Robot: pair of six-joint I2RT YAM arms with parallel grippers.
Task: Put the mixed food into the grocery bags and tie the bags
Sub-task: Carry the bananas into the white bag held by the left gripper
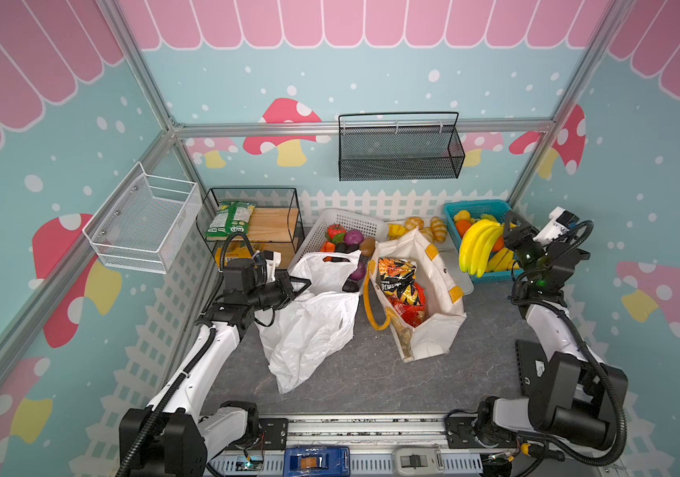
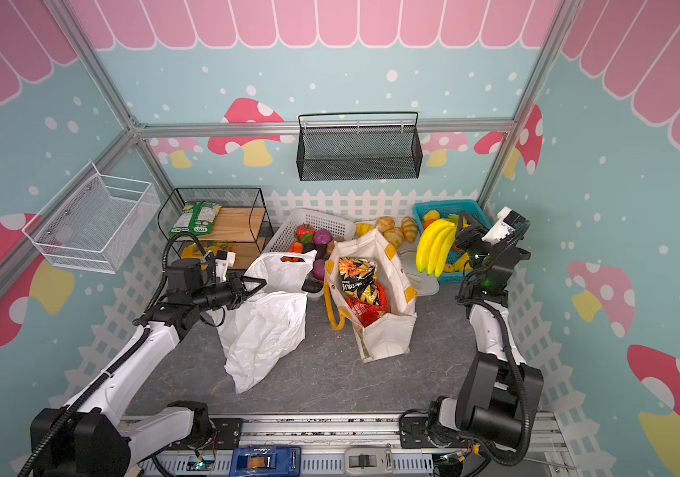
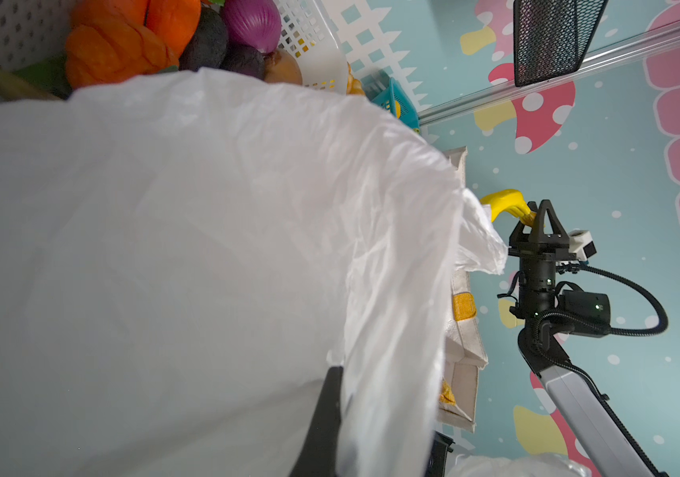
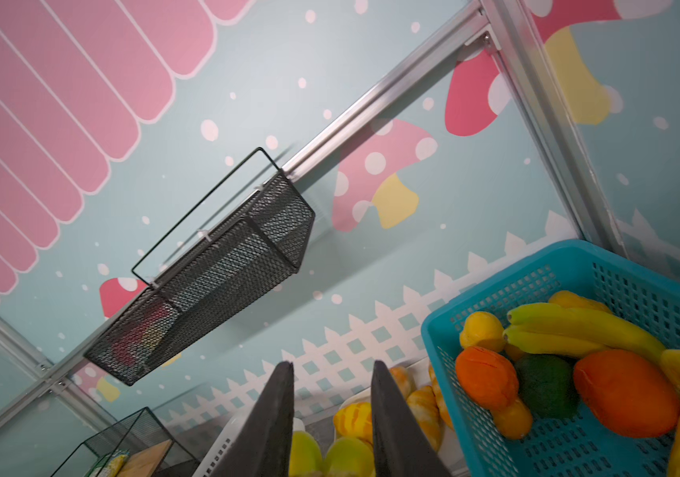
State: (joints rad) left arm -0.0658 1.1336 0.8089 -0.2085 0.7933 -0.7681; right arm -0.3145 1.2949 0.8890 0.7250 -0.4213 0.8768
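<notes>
The white plastic bag [image 1: 309, 330] lies crumpled on the grey table left of centre, and its film fills the left wrist view [image 3: 165, 247]. My left gripper [image 1: 303, 285] is shut on its upper edge. The cream canvas tote [image 1: 437, 326] stands open beside it, holding a yellow-and-dark snack packet [image 1: 398, 281] over a red crisp packet [image 1: 408, 316]. My right gripper [image 1: 510, 225] is shut on the stem of a yellow banana bunch [image 1: 479, 247], which hangs above the blue basket's near edge. Orange and yellow fruits [image 4: 623, 392] lie in that basket.
A white basket [image 1: 365, 221] of vegetables stands behind the plastic bag. The blue basket [image 1: 452, 210] is at the back right, with bread rolls [image 1: 437, 227] beside it. A black wire shelf [image 1: 253, 192] with a green packet stands at the back left. Mesh baskets [image 1: 400, 153] hang on the walls.
</notes>
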